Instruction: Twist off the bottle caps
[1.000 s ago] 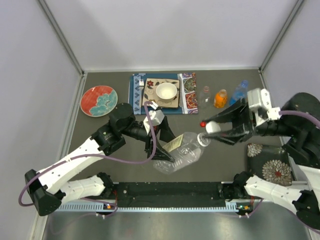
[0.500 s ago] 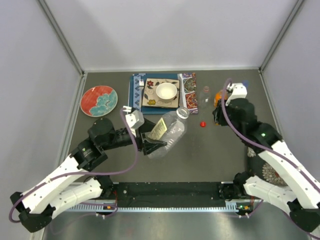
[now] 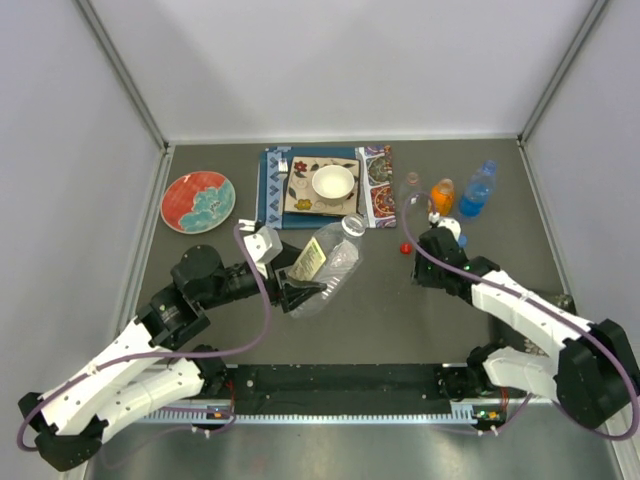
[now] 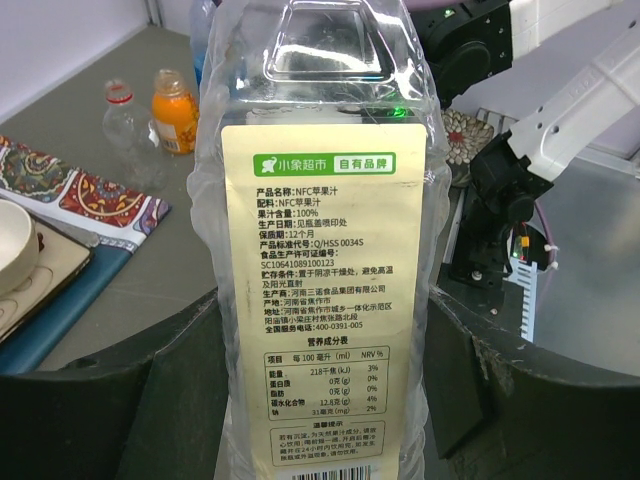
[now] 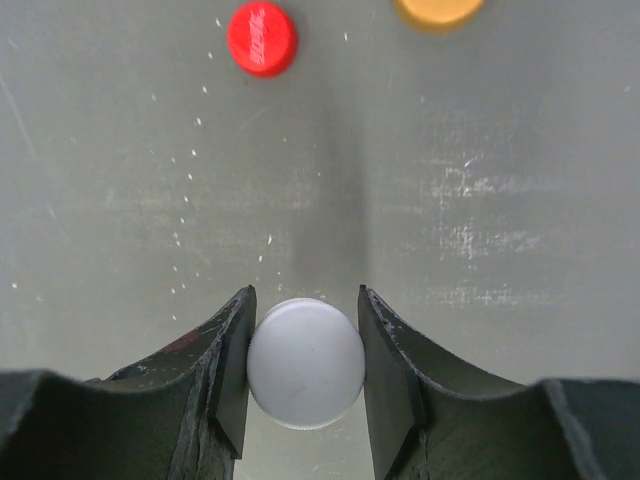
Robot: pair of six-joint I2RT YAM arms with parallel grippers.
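My left gripper (image 3: 300, 290) is shut on the wide clear bottle (image 3: 330, 262), held tilted above the table. Its open mouth (image 3: 352, 225) points to the patterned mat; its yellow label fills the left wrist view (image 4: 322, 300). My right gripper (image 3: 437, 250) is low over the table, shut on the white cap (image 5: 305, 362). The red cap (image 3: 405, 247) lies on the table just left of it and also shows in the right wrist view (image 5: 262, 38). The orange bottle (image 3: 441, 195), blue bottle (image 3: 478, 187) and slim clear bottle (image 3: 410, 185) stand behind.
A white bowl (image 3: 333, 183) sits on the patterned mat (image 3: 375, 195) at the back. A red plate (image 3: 198, 200) is at back left, a flowered mat (image 3: 545, 335) at right. A small blue thing (image 3: 461, 240) lies beside my right wrist. An orange round shape (image 5: 438, 8) is cut off.
The right gripper took the white cap off the wide bottle, swung to the back right, then came down low by the red cap. The left arm drew the uncapped bottle back and left.
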